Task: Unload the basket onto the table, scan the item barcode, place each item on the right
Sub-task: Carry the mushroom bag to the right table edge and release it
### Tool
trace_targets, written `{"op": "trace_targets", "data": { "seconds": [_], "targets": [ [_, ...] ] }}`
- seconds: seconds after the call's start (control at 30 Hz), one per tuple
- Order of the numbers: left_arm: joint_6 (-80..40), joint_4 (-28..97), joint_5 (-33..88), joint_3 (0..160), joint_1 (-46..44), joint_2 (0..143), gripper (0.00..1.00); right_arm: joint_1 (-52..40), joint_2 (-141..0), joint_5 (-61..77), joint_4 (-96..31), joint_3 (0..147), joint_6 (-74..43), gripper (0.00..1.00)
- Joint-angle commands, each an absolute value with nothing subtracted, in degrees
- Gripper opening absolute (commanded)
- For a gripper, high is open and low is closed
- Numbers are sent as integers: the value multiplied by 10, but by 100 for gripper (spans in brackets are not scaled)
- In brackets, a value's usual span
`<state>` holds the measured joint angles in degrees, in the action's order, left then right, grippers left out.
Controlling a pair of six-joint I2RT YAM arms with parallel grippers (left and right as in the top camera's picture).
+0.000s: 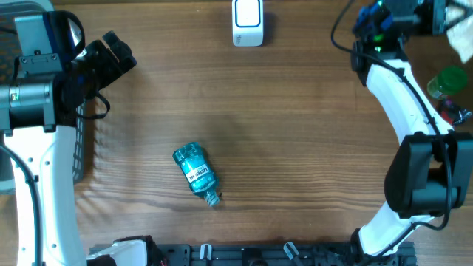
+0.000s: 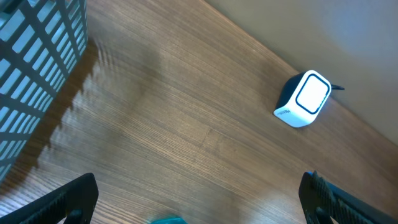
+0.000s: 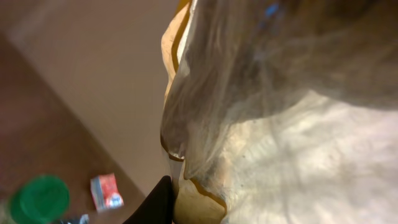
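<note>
The mouthwash bottle (image 1: pixel 196 171) is laid sideways at 7 o'clock of the table (image 1: pixel 295 111) centre, the scanner (image 1: pixel 247 22) at 12. The left gripper (image 1: pixel 122 50) is spread wide; a plastic-wrapped packet (image 3: pixel 280 124) is pinched narrowly by the right gripper (image 1: pixel 442 16).

Scanner (image 1: pixel 247 22) in overhead and left-wrist views

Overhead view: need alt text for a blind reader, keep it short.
A teal bottle lies on its side on a wooden table, a white scanner standing at the far edge. The left tool hangs open beside a basket at the left; the right arm reaches into the far right corner.
</note>
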<state>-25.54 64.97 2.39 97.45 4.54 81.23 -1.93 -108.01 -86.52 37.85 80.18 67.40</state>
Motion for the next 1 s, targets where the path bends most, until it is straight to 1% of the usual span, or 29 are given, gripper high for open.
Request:
{"op": "trace_targets", "data": {
  "seconds": [0.0,0.1,0.2,0.3,0.37,0.47,0.5,0.53,0.57,0.6,0.63,0.73,0.83,0.93,0.97],
  "targets": [
    [-248,648,18,977,48,814,100,5,-1077,-856,340,712,535,4],
    [-248,648,18,977,48,814,100,22,-1077,-829,286,642,435,4],
    [-248,648,18,977,48,814,100,41,-1077,-733,182,574,299,4],
    [-248,648,18,977,48,814,100,65,-1077,-684,117,563,213,5],
    [-248,648,18,977,48,814,100,104,-1077,-644,62,562,154,5],
    [-248,648,18,977,48,814,100,155,-1077,-614,48,562,134,5],
    [-248,648,18,977,48,814,100,167,-1077,-610,51,562,135,7],
    [-248,648,18,977,48,814,100,176,-1077,-607,53,562,135,12],
    [-248,648,18,977,48,814,100,186,-1077,-607,53,562,133,50],
    [-248,648,18,977,48,814,100,187,-1077,-607,55,562,133,80],
    [-248,648,18,977,48,814,100,182,-1074,-608,63,566,136,100],
    [-248,648,18,977,48,814,100,159,-1049,-616,63,583,137,100],
    [-248,648,18,977,48,814,100,117,-987,-615,63,603,168,100],
    [-248,648,18,977,48,814,100,49,-901,-608,44,624,163,100],
    [-248,648,18,977,48,814,100,-1,-864,-590,-1,632,131,100]
  ]
}}
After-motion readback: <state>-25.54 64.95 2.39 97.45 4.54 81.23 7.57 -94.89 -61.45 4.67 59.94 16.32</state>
